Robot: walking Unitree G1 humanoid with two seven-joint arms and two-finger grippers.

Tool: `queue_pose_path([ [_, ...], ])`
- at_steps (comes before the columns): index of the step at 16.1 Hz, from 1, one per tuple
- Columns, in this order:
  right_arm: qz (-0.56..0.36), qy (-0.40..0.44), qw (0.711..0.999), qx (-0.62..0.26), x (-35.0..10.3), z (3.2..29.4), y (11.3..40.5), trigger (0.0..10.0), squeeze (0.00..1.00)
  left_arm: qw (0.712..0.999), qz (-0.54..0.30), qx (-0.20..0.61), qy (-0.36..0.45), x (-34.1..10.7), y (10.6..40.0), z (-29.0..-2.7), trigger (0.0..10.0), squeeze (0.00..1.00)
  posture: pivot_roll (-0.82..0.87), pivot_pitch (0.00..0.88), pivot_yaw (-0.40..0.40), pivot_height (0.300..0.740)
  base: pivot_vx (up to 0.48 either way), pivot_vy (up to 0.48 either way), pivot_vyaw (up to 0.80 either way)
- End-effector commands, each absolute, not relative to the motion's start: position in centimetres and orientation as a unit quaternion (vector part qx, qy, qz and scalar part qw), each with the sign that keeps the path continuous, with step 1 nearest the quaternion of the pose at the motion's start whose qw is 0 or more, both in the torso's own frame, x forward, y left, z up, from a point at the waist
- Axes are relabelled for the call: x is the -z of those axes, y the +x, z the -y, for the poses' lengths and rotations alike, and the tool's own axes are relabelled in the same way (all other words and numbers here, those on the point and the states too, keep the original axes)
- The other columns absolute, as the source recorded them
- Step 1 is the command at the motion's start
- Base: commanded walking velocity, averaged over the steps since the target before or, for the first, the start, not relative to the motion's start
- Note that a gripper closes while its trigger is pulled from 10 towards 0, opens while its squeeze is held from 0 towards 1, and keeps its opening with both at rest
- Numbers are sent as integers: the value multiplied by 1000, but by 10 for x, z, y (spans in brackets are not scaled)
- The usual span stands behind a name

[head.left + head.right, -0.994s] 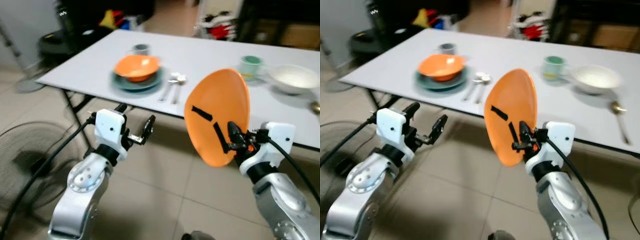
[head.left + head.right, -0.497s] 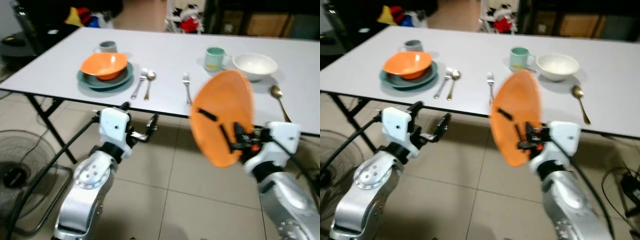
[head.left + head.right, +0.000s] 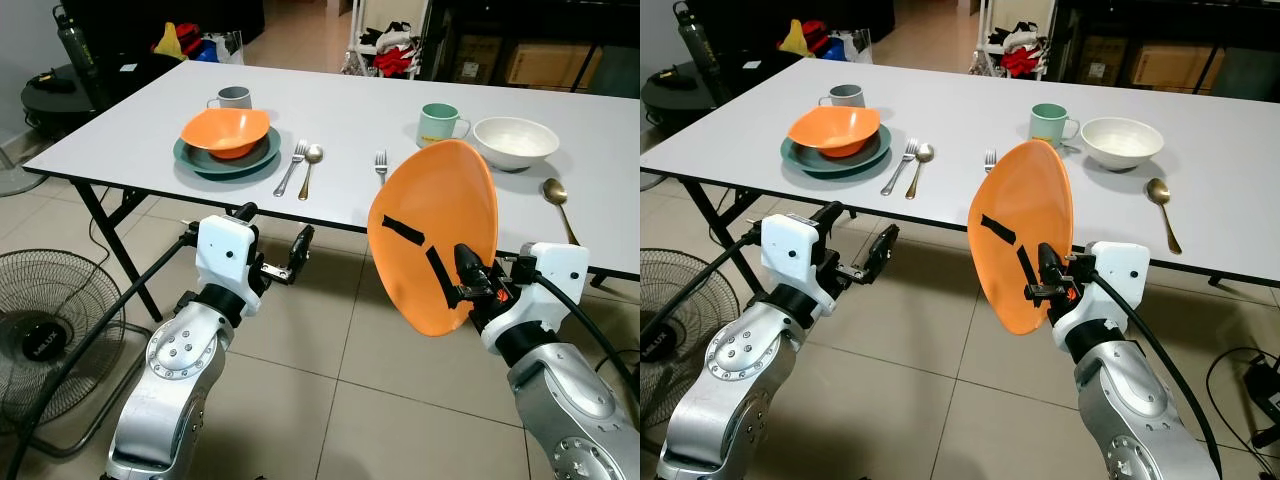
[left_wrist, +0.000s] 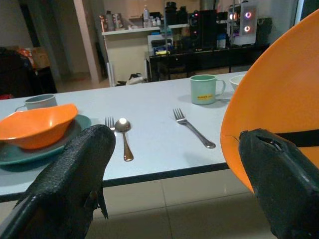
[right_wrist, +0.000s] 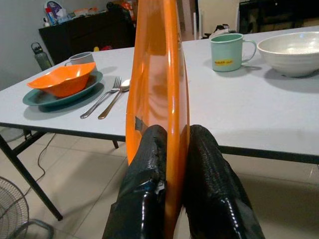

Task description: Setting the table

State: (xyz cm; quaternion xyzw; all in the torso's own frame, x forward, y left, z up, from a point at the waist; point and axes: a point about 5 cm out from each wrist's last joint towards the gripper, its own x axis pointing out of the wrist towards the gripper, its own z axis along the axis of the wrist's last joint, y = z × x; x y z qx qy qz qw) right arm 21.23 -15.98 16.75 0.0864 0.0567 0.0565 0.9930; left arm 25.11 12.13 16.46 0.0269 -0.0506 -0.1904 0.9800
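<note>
My right gripper [image 5: 169,164] is clamped on the lower rim of the orange plate [image 3: 435,235], one finger on each face. The plate stands on edge in front of the desk [image 3: 350,110], its long axis running up and down with the top tipped a little to my right. Two black strips mark the face turned toward me; I can read no writing on them. My left gripper [image 3: 272,240] hangs empty in front of the desk edge with its fingers [image 4: 75,184] spread wide apart.

On the desk past the plate lies a fork [image 4: 193,128], then a green mug [image 3: 438,124] with a yellow label too small to read, a white bowl [image 3: 515,140] and a gold spoon [image 3: 556,197]. To my left sit an orange bowl [image 3: 224,130] on a dark green plate [image 3: 195,162], a grey cup [image 3: 233,97] behind them, and a fork and spoon pair [image 3: 302,165] alongside. A floor fan [image 3: 45,335] is cut off at the frame's edge.
</note>
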Motion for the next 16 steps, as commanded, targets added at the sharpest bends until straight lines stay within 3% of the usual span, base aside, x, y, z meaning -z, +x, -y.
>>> queue_pose_path([
  [1, -34, 90, 994, -58, -178, 160, 212, 10000, 0, 981, 51, 186, 34, -165, 251, -123, 10000, 0, 18, 0, 56, 740, 0, 0, 0],
  [6, -40, 98, 993, -54, -176, 160, 211, 10000, 0, 980, 50, 187, 36, -166, 253, -122, 10000, 0, 19, 0, 58, 740, 0, -227, -619],
  [10, -40, 103, 992, -55, -177, 158, 211, 10000, 0, 980, 50, 187, 37, -167, 254, -123, 10000, 0, 21, 0, 62, 740, 0, -295, 0],
  [16, -50, 106, 991, -71, -175, 156, 212, 10000, 0, 983, 38, 179, 15, -165, 255, -125, 10000, 0, 18, 0, 65, 740, 0, 0, 0],
])
